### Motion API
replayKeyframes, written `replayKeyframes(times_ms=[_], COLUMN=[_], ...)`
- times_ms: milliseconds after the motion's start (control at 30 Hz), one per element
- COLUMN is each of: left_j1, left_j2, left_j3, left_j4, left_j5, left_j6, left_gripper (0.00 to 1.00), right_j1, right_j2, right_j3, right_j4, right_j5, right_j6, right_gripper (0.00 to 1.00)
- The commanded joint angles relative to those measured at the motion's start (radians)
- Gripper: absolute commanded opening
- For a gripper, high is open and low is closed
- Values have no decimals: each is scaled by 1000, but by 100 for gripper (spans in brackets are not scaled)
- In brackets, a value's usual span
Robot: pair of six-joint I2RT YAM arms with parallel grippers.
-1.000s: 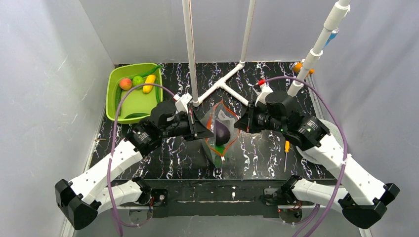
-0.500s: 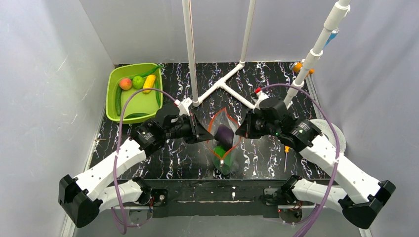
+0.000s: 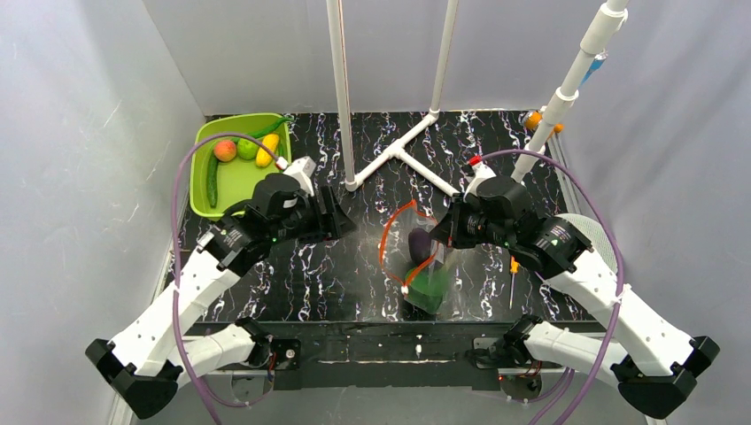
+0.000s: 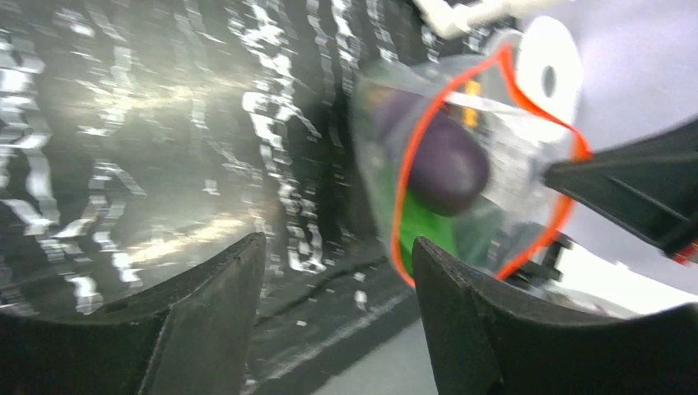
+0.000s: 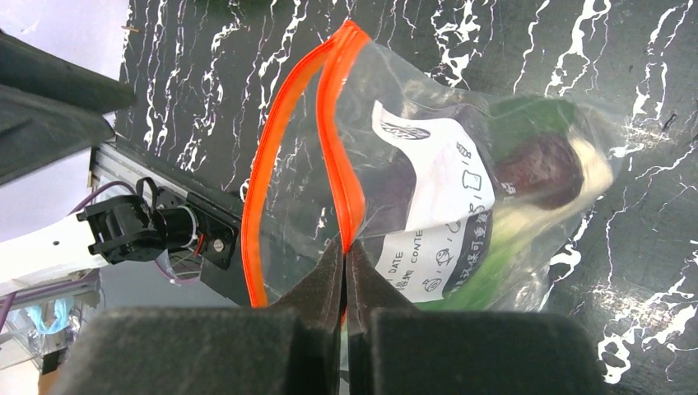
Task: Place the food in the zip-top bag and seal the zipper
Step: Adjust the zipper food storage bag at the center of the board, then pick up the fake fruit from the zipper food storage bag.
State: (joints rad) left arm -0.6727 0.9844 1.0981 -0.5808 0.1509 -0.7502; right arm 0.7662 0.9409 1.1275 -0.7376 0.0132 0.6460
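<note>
Right gripper has its jaws clamped on the zipper, dangling the zip-top bag mid-table with the eggplant inside. Left gripper jaws are spread, empty. I'd hold the mouth wide while the left one fetches from the green tray in the far-left corner.

Left gripper spread wide — right gripper pinched tight.
</note>
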Motion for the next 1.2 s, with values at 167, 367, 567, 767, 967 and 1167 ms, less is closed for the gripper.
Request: replayKeyframes(times_ms=[167,367,567,767,967,1167], left_j1=[44,177,407,541,648,721], left_j2=[-58,-11,146,374,600,817], left_j3=[23,-40,14,99,174,256], left_j4=[-225,-26,157,277,399,545], left_j5=[-619,-781,-624,-549,-468,-296], left_j6=[323,494,476,376,384,533], left_gripper=[78,85,87,88,89,89], right_j1=[-2,-2,-5,-10,-14,-19], right_j2=[-17,-7,28,40,50,59], right_j3=[-9,-5,27,32,34,29], right_j4=[38,21,-8,-23,-24,-15], right_j5=[4,2,-40,-34,-33,-36], right_j6=[-20,-48,-73,-99,-123,-144], right_gripper=[1,1,1,1,1,1])
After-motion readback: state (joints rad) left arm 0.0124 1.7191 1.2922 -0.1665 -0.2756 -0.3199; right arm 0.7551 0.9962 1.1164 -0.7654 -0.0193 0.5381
